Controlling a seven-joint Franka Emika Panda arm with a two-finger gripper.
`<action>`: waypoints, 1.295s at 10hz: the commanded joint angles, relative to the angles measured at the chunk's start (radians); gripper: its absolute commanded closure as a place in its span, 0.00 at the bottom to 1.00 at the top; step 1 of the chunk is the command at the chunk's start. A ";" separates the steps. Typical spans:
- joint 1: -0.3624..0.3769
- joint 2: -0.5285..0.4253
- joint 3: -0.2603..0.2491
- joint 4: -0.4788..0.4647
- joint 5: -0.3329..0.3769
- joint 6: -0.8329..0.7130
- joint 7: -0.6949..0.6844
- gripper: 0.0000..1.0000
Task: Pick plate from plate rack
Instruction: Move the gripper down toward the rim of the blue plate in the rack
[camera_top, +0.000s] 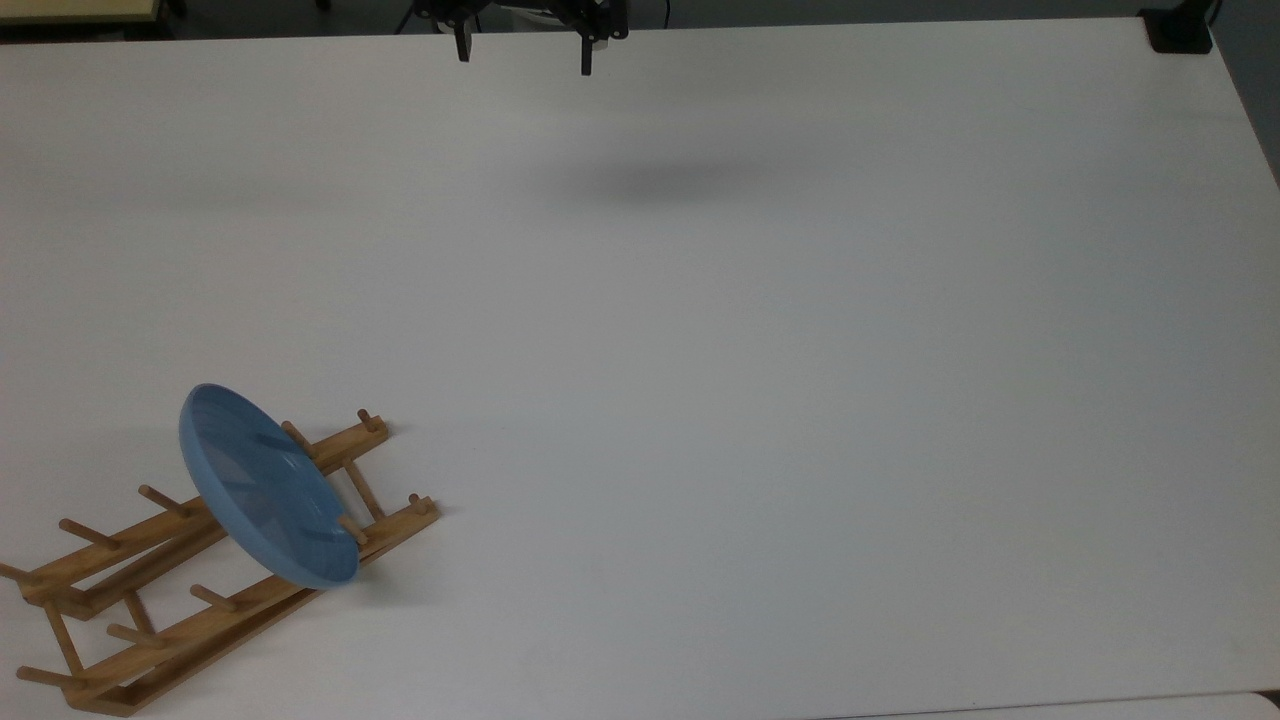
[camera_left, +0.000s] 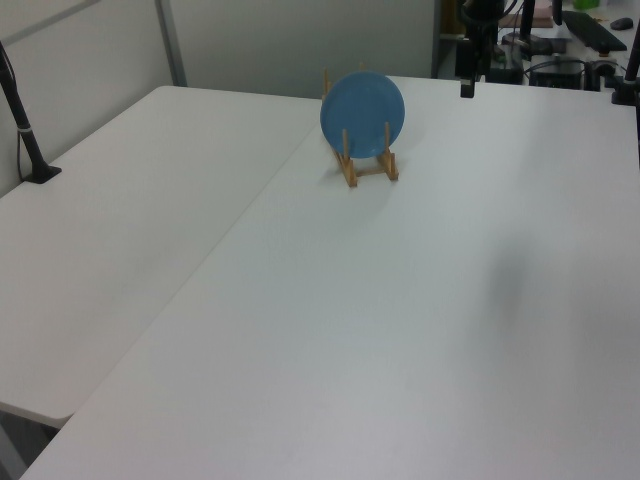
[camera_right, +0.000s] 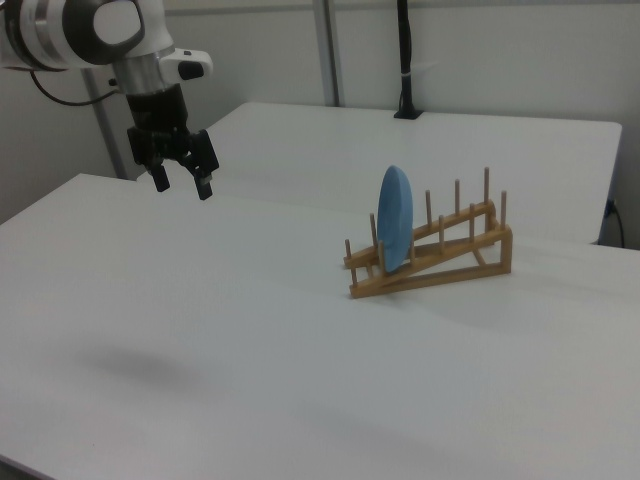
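Desk (camera_top: 760, 400): a wide white surface that carries the rack; in the right view a second white desk (camera_right: 450, 140) stands behind it, with a dark post clamped at its far edge.

Arm (camera_right: 90, 30): white with dark joints, coming in at the right view's upper left and held high above the desk.

Plate rack (camera_top: 150, 570): light-brown wood, two long rails with upright pegs, lying at the top view's lower left. In the right view one end is raised, so the rails slope.

Plate (camera_top: 262, 484): light blue and round, standing on edge between pegs near the rack's low end — its hollow face turned toward the top view's right. In the left view it shows as a full disc (camera_left: 362, 113) at the far side of the desk.

Pincer (camera_right: 181, 183): black, pointing down, both fingers spread wide with nothing between them — it hangs in the air well apart from the plate and rack, at the top view's upper edge (camera_top: 523, 55).

Shadow (camera_top: 650, 182): a soft grey patch on the bare desk near the pincer.
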 joint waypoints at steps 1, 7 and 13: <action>0.003 -0.020 -0.006 -0.013 0.019 -0.006 -0.028 0.00; -0.084 0.001 -0.012 0.013 0.011 0.165 -0.028 0.00; -0.131 0.263 -0.185 0.055 -0.102 0.779 -0.018 0.17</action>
